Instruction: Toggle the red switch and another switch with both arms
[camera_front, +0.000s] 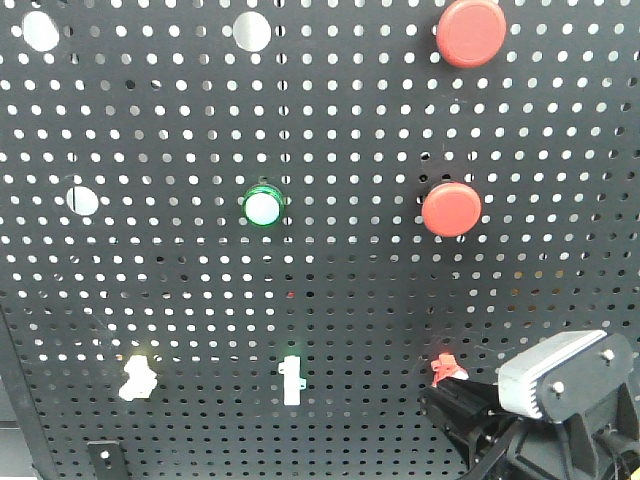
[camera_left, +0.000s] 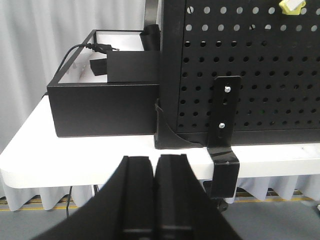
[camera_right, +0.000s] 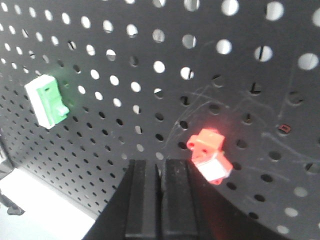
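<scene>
The red switch sits low on the right of the black pegboard, its white lever tip showing in the right wrist view. My right gripper is shut and empty, its tips just left of and below that switch; from the front it reaches up from the lower right, right under the switch. The other switch, pale yellow, is low on the left and shows at the top edge of the left wrist view. My left gripper is shut, empty, well below and left of it.
A white toggle with a green base sits between the two switches. Two big red push buttons and a green-ringed button are higher up. A black box and a clamp bracket stand on the white table.
</scene>
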